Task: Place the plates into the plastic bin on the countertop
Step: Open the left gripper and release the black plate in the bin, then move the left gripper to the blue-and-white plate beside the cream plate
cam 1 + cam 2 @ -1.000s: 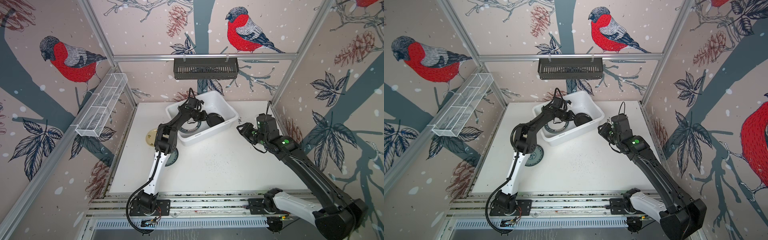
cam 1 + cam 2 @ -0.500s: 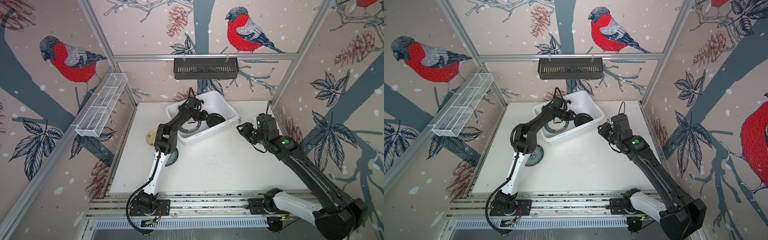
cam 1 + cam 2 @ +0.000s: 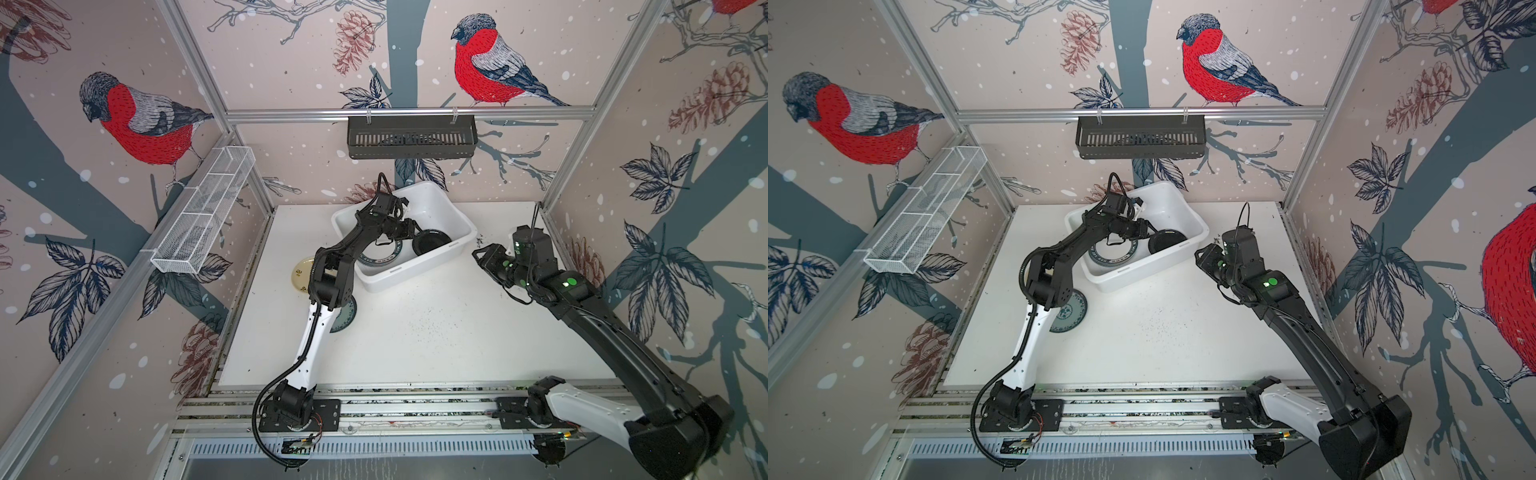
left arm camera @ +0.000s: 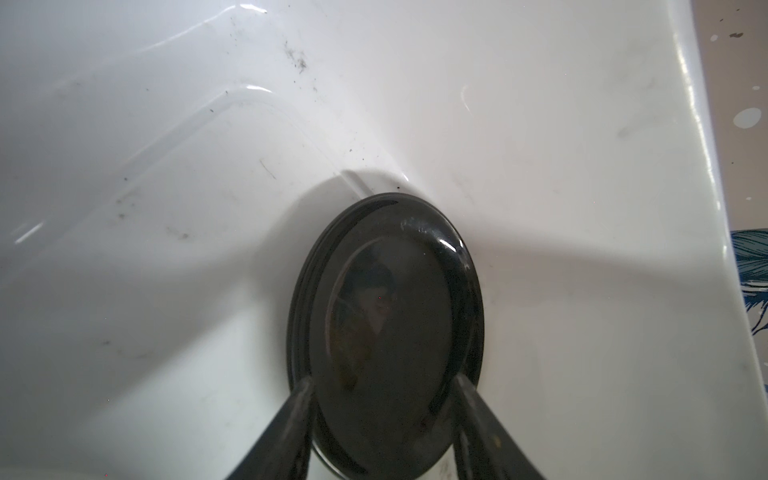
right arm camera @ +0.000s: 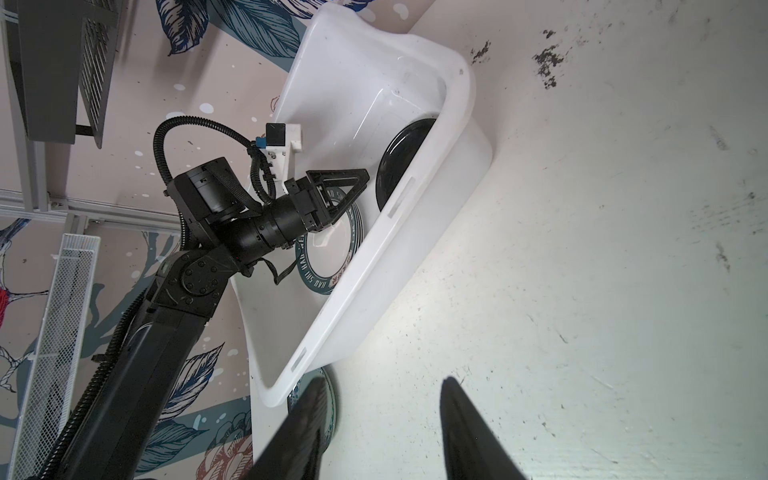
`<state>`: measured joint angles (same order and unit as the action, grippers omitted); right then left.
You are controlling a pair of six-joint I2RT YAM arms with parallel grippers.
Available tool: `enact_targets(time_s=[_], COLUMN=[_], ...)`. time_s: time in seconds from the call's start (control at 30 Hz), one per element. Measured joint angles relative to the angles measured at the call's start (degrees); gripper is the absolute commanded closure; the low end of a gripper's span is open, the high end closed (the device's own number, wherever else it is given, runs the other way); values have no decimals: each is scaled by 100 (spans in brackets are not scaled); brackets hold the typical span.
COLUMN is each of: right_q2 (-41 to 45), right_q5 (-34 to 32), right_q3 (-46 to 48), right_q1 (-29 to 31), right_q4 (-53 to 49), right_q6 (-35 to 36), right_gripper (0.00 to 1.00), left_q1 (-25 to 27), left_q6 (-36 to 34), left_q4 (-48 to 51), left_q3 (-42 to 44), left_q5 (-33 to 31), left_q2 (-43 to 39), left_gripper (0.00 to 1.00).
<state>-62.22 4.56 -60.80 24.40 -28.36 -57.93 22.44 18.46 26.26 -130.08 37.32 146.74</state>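
Arm (image 3: 1044, 291) hides half teal plate (image 3: 1074, 312) | L claw (image 4: 383, 380) parted astride black plate (image 4: 386, 291) | R claw (image 5: 383, 380) parted, empty

White lettering, seemingly "HAO SHI HAO", is seen on the green-rimmed plate (image 5: 320, 266) beneath the left gripper (image 5: 353, 187). The remaining letters cannot be read.

Top views are bright and even, with light coming from overhead, so the bench (image 3: 436, 332) only gets faint, soft shadows. Wide lens though: the frame rails (image 3: 195, 66) splay out toward the edges. The left wrist cam is dimmer. There are glare streaks on the plastic bin (image 4: 540, 124) wall, and the black plate (image 4: 386, 332) has sharp highlights, mirror reflections and a grey shadow behind it. The fingers (image 4: 286, 432) of the left hand (image 4: 383, 380) are out-of-focus dark blurs. It's the same for the right hand (image 5: 384, 380) fingers (image 5: 299, 436), with the bench nearly blown out there.
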Motion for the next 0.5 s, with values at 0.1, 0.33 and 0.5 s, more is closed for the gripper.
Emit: enact_targets(time_s=[0.1, 0.33, 0.5], right_q2=[-2, -4, -2], right_q5=[2, 50, 155], right_q3=[-2, -11, -24], right_q1=[-11, -63, -138], right_q4=[2, 24, 138], right_q6=[52, 133, 264], right_gripper=[54, 54, 54], left_q1=[0, -24, -173], left_q6=[-37, -315, -765], left_q4=[17, 243, 573], left_q3=[2, -122, -42], left_q5=[-9, -66, -210], left_q2=[-39, -420, -1086], left_gripper=[46, 41, 40])
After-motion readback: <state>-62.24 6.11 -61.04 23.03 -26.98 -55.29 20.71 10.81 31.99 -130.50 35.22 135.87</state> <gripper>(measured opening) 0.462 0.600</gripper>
